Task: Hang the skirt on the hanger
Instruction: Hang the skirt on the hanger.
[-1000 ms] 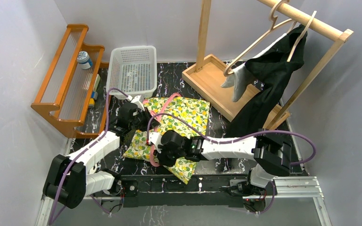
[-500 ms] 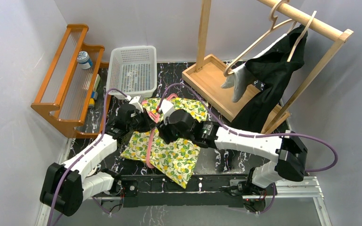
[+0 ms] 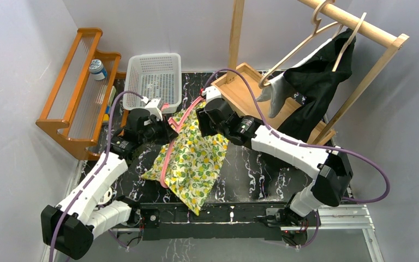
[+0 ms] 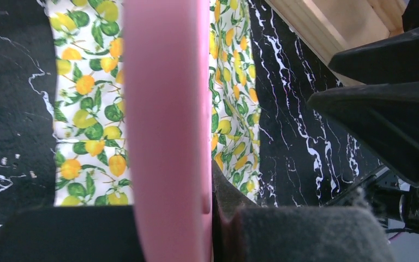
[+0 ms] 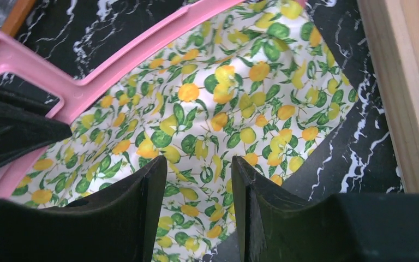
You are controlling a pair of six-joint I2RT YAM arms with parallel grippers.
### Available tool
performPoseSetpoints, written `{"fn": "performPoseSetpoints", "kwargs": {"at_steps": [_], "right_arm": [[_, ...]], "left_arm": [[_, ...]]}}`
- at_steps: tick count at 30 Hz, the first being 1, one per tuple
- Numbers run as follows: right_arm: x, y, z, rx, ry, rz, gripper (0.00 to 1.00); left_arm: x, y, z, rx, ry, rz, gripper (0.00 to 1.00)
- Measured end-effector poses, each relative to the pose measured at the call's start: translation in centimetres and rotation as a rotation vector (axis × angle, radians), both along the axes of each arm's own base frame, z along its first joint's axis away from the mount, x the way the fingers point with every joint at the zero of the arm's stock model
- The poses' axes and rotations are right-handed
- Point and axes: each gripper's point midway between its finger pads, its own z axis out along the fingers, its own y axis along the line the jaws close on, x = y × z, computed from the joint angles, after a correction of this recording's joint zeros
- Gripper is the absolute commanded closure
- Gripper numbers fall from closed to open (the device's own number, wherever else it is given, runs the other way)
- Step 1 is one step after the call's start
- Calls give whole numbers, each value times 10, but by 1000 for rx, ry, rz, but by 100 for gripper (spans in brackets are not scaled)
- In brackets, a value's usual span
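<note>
- Where the black marble table comes closest to the arm bases, the lemon-print skirt has its near corner, on the near side of both pincers. From there the cloth stretches away until it lies under and between them.
- The left pincer is clamped tight on the pink hanger. The hanger's flat bar runs straight out from between the pads and passes over the left part of the skirt.
- Whether the skirt is fastened to that hanger cannot be told.
- The right pincer sits just right of the left one and a little farther out, its jaws parted with nothing between them.
- Lemon-print cloth shows through the gap directly beneath its tips; whether the tips touch the cloth is unclear.
- Just left of the right pincer's tips, a pink arm of the hanger crosses above the skirt's far edge.
- Beyond the left pincer stands a white plastic basket.
- Farther left of the left pincer, an orange wooden rack leans along the wall with a small jar on it.
- Just right of the right pincer and beyond it lies the wooden base tray of a garment stand.
- Well beyond that pincer to the right, a wooden hanger hangs from the stand's rail. A black garment and a grey cloth hang there too.
</note>
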Motion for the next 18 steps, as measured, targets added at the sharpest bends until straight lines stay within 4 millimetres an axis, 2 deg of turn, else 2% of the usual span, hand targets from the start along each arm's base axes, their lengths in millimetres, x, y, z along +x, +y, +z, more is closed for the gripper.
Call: {"fn": "performPoseSetpoints", "kwargs": {"at_steps": [6,9,12,17,18], "right_arm": [[-19,23,16,37,5,216,43],[-36,31,35,78,-15,351,40],[-55,37,72,138,-77,499,33],[-72,37,165,232,-306,663,25],[-73,36,178,240,-344,676,24]], "left_arm": [[-4,5,44,49,-49,-43,100],[-9,7,72,72,-90,-79,100],[-17,10,98,98,-136,-125,100],[-32,14,133,146,-214,-214,100],[-35,14,139,152,-230,-236,100]]}}
